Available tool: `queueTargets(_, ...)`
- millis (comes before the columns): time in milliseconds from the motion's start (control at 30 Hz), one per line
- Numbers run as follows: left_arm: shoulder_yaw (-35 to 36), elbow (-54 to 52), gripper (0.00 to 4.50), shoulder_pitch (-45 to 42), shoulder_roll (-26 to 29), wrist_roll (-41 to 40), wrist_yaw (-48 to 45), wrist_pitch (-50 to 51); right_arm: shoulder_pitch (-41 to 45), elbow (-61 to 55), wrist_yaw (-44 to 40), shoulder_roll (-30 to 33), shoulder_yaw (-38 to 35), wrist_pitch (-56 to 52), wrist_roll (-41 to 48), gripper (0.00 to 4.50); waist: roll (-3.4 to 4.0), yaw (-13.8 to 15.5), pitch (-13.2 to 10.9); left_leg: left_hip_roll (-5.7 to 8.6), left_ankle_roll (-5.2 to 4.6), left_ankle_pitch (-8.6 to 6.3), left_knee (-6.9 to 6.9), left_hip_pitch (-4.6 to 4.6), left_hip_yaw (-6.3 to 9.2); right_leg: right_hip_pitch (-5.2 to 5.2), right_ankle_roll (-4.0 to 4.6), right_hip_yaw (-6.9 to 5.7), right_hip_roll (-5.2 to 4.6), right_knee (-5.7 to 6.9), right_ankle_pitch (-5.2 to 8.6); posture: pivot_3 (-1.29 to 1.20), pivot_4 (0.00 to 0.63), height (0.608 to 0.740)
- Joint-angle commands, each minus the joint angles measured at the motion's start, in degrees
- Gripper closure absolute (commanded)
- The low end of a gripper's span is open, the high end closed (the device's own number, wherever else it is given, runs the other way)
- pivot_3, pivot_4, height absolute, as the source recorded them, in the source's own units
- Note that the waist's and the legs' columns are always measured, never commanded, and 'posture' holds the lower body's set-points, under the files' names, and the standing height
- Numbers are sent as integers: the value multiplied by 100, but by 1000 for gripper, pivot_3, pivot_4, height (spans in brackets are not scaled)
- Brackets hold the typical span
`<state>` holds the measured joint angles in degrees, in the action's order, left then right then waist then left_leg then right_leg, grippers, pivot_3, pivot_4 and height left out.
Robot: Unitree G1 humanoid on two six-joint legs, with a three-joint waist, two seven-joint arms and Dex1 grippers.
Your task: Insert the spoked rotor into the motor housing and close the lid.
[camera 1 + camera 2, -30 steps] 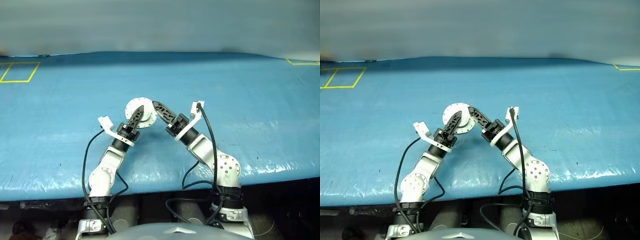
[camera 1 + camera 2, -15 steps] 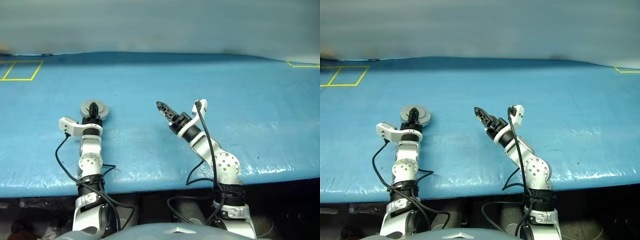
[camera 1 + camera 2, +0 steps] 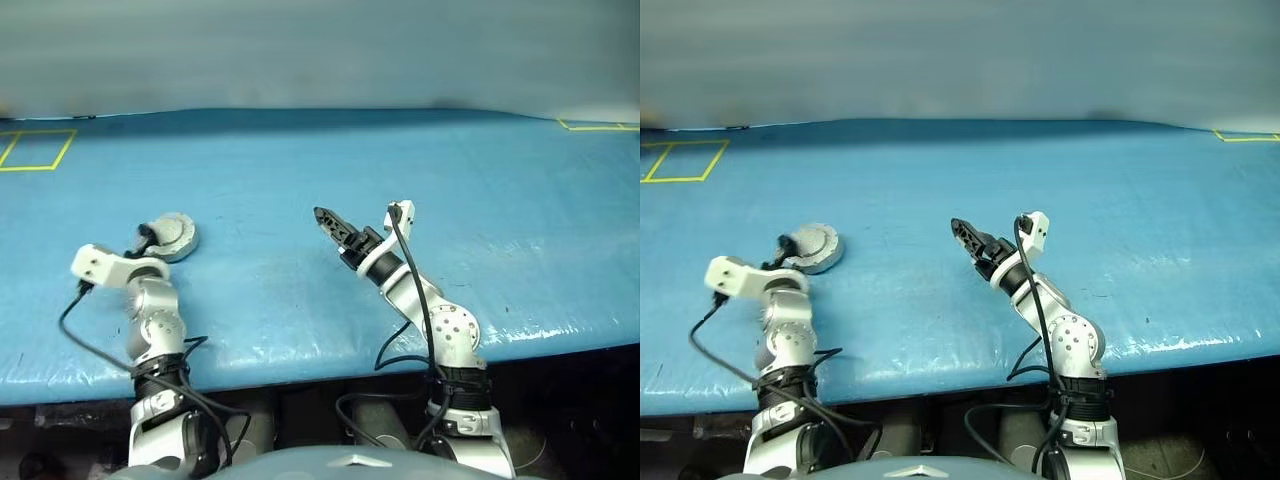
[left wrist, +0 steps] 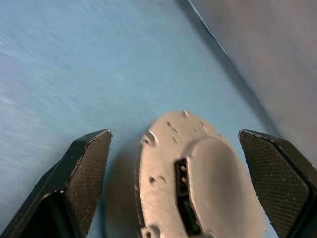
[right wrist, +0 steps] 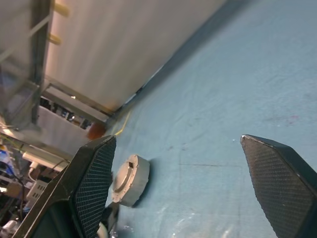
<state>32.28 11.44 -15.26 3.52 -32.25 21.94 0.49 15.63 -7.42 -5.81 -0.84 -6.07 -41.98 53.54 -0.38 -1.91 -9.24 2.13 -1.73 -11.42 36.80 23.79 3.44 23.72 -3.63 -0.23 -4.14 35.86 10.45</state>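
The motor housing [image 3: 173,236] is a short round silver body lying on the blue table at the left. In the left wrist view the lid [image 4: 198,173], a flat silver face with small holes and a black slot, seems to lie against the housing. My left gripper [image 3: 152,239] stands open just to the left of the housing, and its fingers [image 4: 89,163] flank the housing without touching it. My right gripper [image 3: 323,216] hangs open and empty over the middle of the table, well to the right of the housing [image 5: 131,179]. The spoked rotor is hidden.
A blue tarp covers the table [image 3: 300,170], whose front edge runs close to me. Yellow tape marks a square at the far left [image 3: 35,148] and a corner at the far right [image 3: 600,125]. A grey wall [image 3: 320,50] rises behind.
My left arm swung the housing from the middle of the table out to the left, and its jaws have now opened off it. My right gripper has stayed near the middle.
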Motion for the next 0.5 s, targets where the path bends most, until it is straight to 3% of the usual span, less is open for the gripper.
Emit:
queueTargets(33,85,-650,27,149,319,596,216,-292,155,16,-43,77,1,58,-227,256,-2,49,-1,0,0,0,-1,2,1,1,2,-1,1,0,1,0,150,740)
queueTargets(167,-580,-1219,27,261,607,676,-1138,-515,154,-88,-481,370,485,781,-1243,256,-6,180,-4,8,5,0,5,13,5,9,7,-10,-4,-3,4,0,150,740)
queueTargets(367,-2019,-1519,27,388,863,806,-3337,-708,135,330,-444,1359,1411,1728,-3414,256,-7,158,-2,33,12,-26,13,9,-17,12,0,-12,-45,-23,2,0,150,740)
queueTargets(500,-3153,-1645,27,627,1473,1009,-4818,-156,161,335,-978,1823,1270,2022,-3647,256,-3,100,-4,28,-19,-11,-7,19,-27,16,2,-3,-39,-14,0,0,150,740)
